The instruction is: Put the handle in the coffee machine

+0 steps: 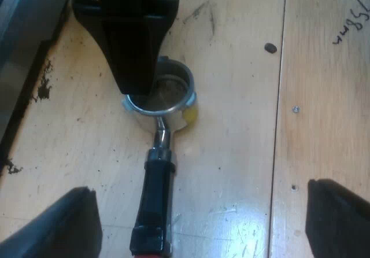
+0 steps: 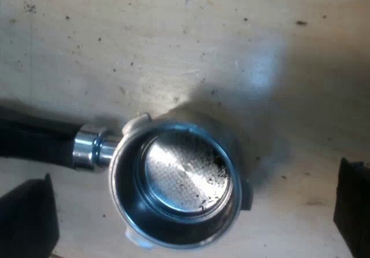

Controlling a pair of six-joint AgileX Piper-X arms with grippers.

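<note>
Wooden table (image 1: 243, 154) bears the metal holder (image 1: 157, 154), lying flat, not yet in the machine; long axis runs w/ handle (image 1: 155, 194) toward left gripper (image 1: 199, 190), spread wide & empty; right gripper (image 2: 195, 174), likewise spread & empty, hangs right over the basket (image 2: 173, 177).

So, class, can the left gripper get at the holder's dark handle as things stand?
Probably yes: the left gripper is open, the handle lies bare on the table between its fingers; the right gripper sits over the basket.
</note>
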